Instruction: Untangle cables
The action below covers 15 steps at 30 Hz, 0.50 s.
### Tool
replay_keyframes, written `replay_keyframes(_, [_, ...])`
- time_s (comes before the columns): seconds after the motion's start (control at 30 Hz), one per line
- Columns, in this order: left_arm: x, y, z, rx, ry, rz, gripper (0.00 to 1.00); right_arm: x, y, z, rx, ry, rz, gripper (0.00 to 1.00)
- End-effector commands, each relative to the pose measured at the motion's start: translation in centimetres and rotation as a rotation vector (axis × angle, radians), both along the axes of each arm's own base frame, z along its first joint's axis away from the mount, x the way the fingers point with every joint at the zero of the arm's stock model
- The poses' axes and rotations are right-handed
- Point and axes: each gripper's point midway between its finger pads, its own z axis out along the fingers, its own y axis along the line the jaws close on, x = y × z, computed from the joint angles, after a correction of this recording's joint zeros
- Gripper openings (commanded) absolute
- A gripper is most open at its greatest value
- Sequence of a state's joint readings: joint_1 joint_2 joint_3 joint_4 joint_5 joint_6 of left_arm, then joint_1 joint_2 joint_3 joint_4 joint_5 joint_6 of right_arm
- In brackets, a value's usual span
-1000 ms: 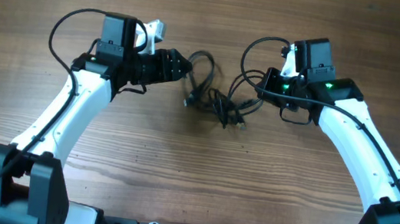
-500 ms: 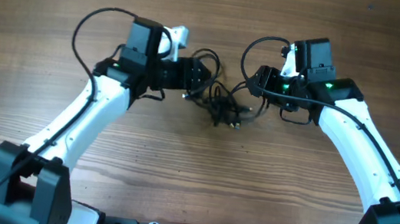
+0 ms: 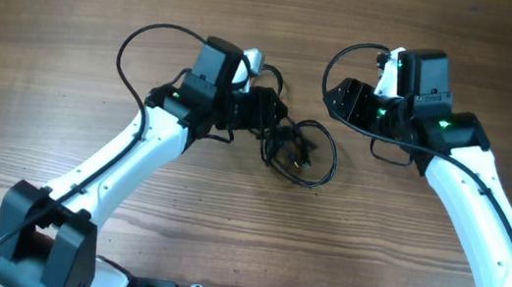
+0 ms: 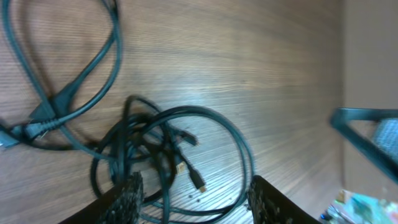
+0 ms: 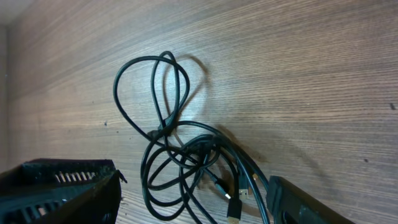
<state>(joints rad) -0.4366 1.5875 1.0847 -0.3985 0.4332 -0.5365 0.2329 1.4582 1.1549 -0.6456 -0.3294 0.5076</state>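
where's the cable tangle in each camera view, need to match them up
Overhead: the cables lie mid-table, between the arms, nearer the left one.
Left wrist: lower centre, reaching the bottom edge.
Right wrist: centre down to the bottom edge.
Shared landmark: the gold-tipped plug inside the tangle; too small to pick out overhead.

Soft, even light; the cables (image 5: 163, 130) cast faint shadows; left wrist view blurred (right edge worst).
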Motion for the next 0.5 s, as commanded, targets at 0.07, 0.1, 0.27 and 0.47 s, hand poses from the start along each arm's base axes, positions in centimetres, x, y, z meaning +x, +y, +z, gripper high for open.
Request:
replay_keyframes(0.07, [0.2,1.2,-2.9,0.157,0.027,0.086,0.57,-0.1,0.1,0.8,0.018,0.002,-0.011,0.77])
replay_keyframes(0.1, [0.2,1.2,-3.2,0.167,0.030,0.086,0.57,-0.1,0.1,0.8,0.018,0.003,-0.011,0.77])
replay_keyframes(0.27, [0.5,0.7,-6.2,0.198,0.065,0.074,0.57,-0.2,0.1,0.7,0.017,0.006,-0.010,0.77])
replay_keyframes(0.47, [1.0,0.4,-8.8,0.216,0.094,0.072,0.43,-0.2,0.1,0.7,0.016,0.005,-0.010,0.77])
